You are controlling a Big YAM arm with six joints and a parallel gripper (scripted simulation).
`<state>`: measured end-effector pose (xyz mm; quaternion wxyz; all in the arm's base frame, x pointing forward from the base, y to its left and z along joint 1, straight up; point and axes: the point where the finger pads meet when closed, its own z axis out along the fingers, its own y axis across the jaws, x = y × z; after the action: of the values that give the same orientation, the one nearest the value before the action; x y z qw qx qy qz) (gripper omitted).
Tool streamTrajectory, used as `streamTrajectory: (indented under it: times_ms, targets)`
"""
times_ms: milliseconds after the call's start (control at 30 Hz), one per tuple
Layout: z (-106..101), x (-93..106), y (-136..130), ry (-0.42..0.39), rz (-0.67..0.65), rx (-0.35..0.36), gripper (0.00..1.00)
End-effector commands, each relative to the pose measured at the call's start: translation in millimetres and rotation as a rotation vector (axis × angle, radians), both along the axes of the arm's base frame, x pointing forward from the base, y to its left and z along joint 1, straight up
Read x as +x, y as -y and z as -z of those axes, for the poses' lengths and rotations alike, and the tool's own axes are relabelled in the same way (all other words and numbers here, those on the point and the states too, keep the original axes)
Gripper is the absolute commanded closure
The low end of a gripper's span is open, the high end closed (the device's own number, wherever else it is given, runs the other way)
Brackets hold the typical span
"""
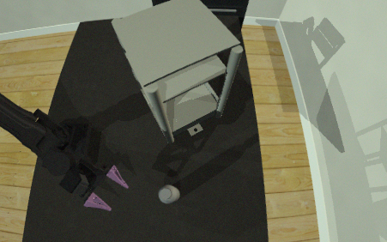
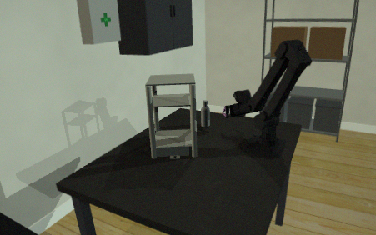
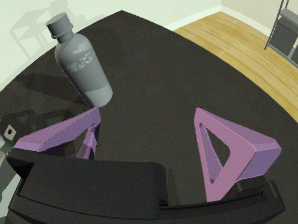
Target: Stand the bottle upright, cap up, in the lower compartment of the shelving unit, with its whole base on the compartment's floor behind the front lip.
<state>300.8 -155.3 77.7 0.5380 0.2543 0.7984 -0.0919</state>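
A grey bottle [image 1: 168, 194] [image 2: 205, 115] [image 3: 82, 65] stands upright on the dark table, cap up, beside the shelving unit. My gripper [image 1: 119, 199] [image 2: 223, 112] [image 3: 147, 113] is open and empty. In the top view it is to the left of the bottle, with its pink fingertips pointing towards the bottle's side. In the wrist view the bottle is beyond the left fingertip, outside the gap between the fingers. The pale shelving unit [image 1: 173, 36] [image 2: 171, 80] stands on the table. Its lower compartment floor [image 1: 195, 107] [image 2: 172, 137] shows behind a dark front lip.
A small light plate with a dark dot [image 1: 195, 130] [image 2: 174, 157] [image 3: 9, 132] is at the foot of the unit's front. The unit's round front posts [image 1: 230, 81] [image 2: 193, 121] flank its opening. The dark table [image 1: 219, 206] [image 2: 154, 192] [image 3: 150, 65] carries the unit and bottle.
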Motion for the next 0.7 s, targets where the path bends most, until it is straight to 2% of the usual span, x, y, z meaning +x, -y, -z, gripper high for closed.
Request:
streamTrajectory:
  times_ms: [0,67,433,667]
  targets:
    - [-19.9,11.5,-14.1,0.046,-0.072,-0.085,0.12]
    - [-19.9,11.5,-14.1,0.046,-0.072,-0.085,0.12]
    - [-34.5,23.4,-53.6,0.095,-0.213,-0.166,0.12]
    - [-39.1,26.1,-62.7,0.11,-0.245,-0.186,0.12]
